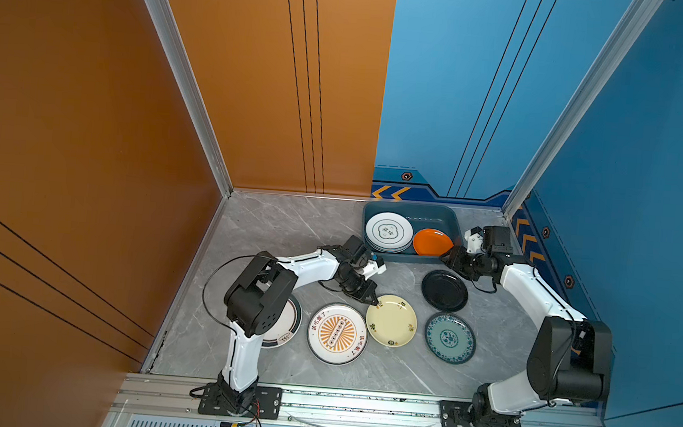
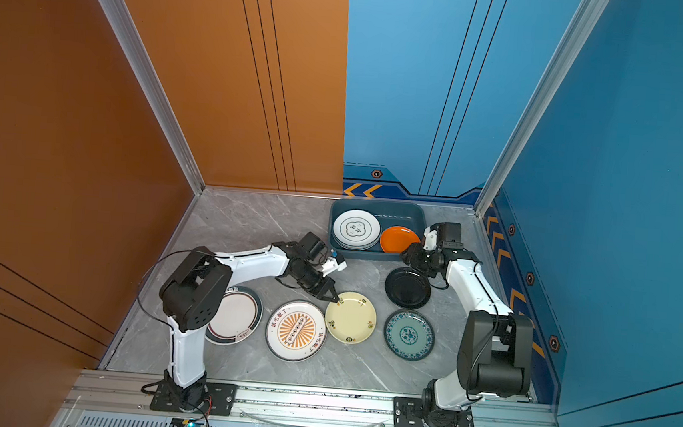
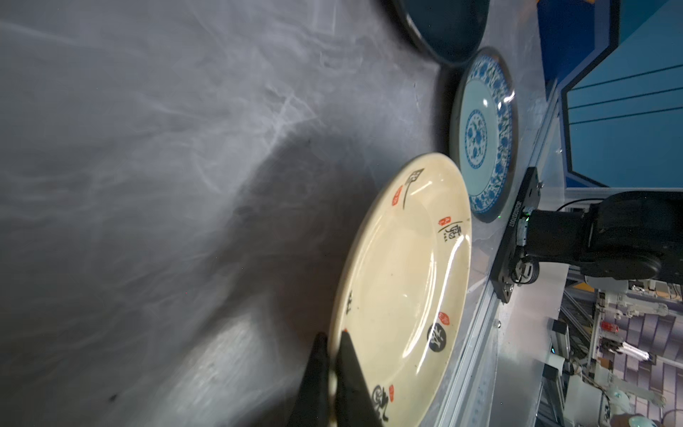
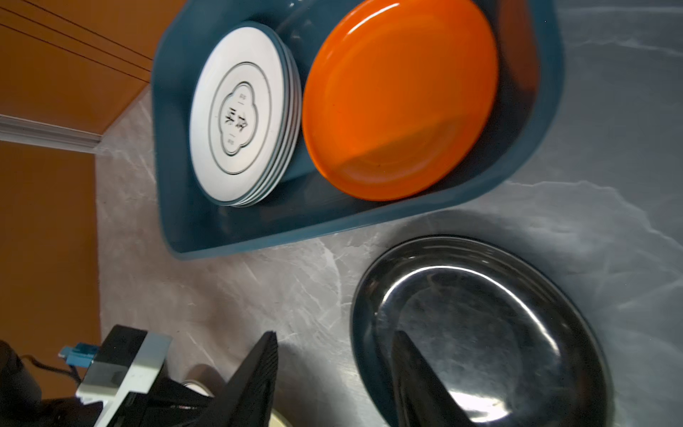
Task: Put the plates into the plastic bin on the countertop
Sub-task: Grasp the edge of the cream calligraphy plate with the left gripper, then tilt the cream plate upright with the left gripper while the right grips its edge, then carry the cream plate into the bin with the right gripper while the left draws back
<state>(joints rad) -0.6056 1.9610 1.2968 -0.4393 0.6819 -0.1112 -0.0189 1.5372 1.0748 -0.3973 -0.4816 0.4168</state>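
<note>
**Left fingers pinch the cream plate; right fingers stand apart by the black one**

Five plates lie in the open on the grey marble bench (image 1: pixel 280 234). Farthest left, a white dark-rimmed plate (image 1: pixel 286 327) is half hidden under the left arm (image 1: pixel 258 299). Next to it sits the sunburst plate (image 1: pixel 337 334), white with an orange emblem, and just beside that the cream plate (image 1: pixel 391 320).

The left fingers (image 3: pixel 351 380) are closed tight on the cream plate's rim at its far-left edge. In the left wrist view one finger lies on the inner face of the rim and the other on the outside, with the rim between them. Whether that edge is lifted off the bench cannot be told.

Right of the cream plate lies the teal patterned plate (image 1: pixel 450 338), and behind it, close by, the black plate (image 1: pixel 444 290).

The plastic bin (image 1: pixel 431 216) stands at the back of the bench, right of centre. It holds a stack of white plates (image 1: pixel 388 231) topped by a black cloud emblem on its left side, and the orange plate (image 1: pixel 432 242) leaning on its right side.

The right fingers (image 4: pixel 414 384) stand roughly half open and hold nothing. They sit between the bin's near wall and the black plate, with one finger over that plate's rim and the other over bare bench. Contact with the plate cannot be told.
</note>
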